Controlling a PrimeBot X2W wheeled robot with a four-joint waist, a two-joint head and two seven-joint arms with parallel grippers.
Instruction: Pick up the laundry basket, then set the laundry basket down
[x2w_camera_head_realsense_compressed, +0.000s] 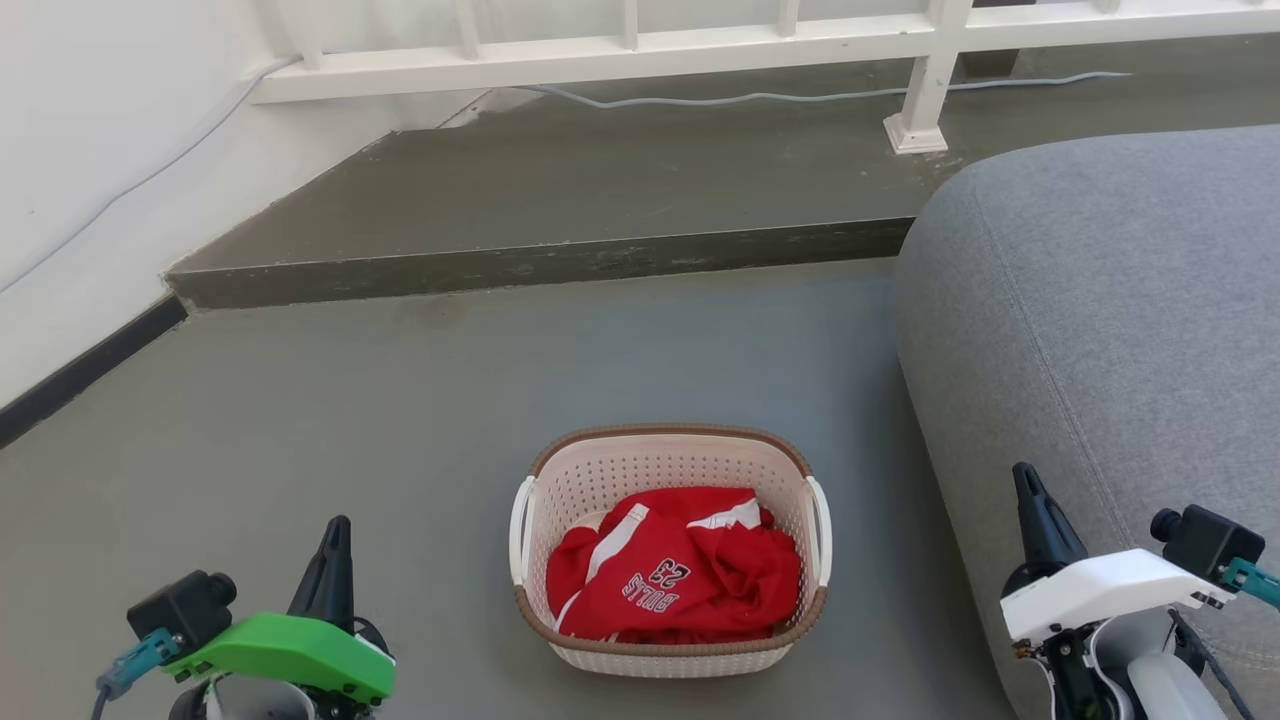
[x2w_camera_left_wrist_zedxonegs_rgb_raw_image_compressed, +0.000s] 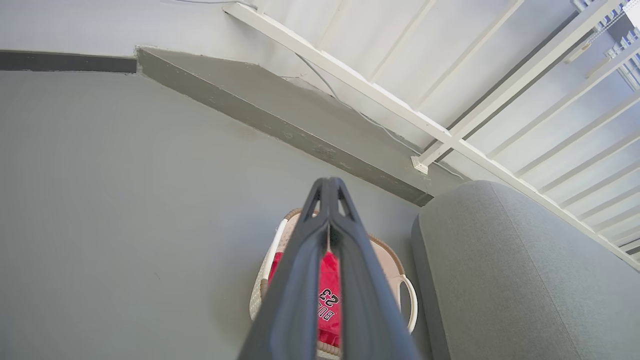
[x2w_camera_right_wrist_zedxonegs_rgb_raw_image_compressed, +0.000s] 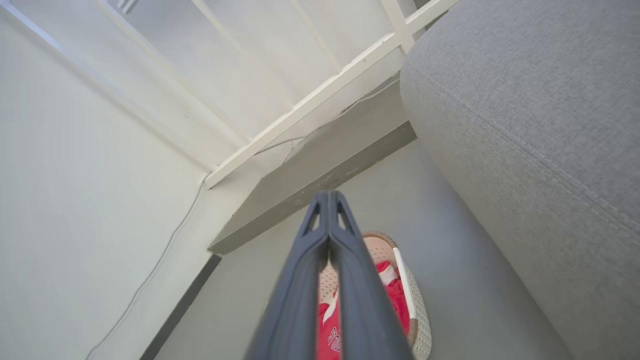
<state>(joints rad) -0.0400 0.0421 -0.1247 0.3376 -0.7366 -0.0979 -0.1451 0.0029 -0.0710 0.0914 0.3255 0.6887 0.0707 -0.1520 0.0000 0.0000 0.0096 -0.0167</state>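
Observation:
The laundry basket (x2w_camera_head_realsense_compressed: 668, 462) stands on the grey floor in the lower middle of the head view, cream with perforated walls, a brown rim and two white side handles. A crumpled red jersey (x2w_camera_head_realsense_compressed: 676, 578) lies inside it. My left gripper (x2w_camera_head_realsense_compressed: 337, 528) is at the lower left, shut and empty, well left of the basket. At the lower right my right gripper (x2w_camera_head_realsense_compressed: 1024, 479) is shut and empty, next to the sofa. In the wrist views the laundry basket (x2w_camera_left_wrist_zedxonegs_rgb_raw_image_compressed: 390, 260) (x2w_camera_right_wrist_zedxonegs_rgb_raw_image_compressed: 419, 320) lies beyond the closed left gripper (x2w_camera_left_wrist_zedxonegs_rgb_raw_image_compressed: 328, 184) and right gripper (x2w_camera_right_wrist_zedxonegs_rgb_raw_image_compressed: 327, 196), both apart from it.
A grey sofa (x2w_camera_head_realsense_compressed: 1110, 330) fills the right side, close to the basket. A raised concrete step (x2w_camera_head_realsense_compressed: 540, 265) runs across the floor beyond it, with a white railing (x2w_camera_head_realsense_compressed: 640, 50) and a cable (x2w_camera_head_realsense_compressed: 800, 96) on top. A white wall (x2w_camera_head_realsense_compressed: 90, 150) stands at the left.

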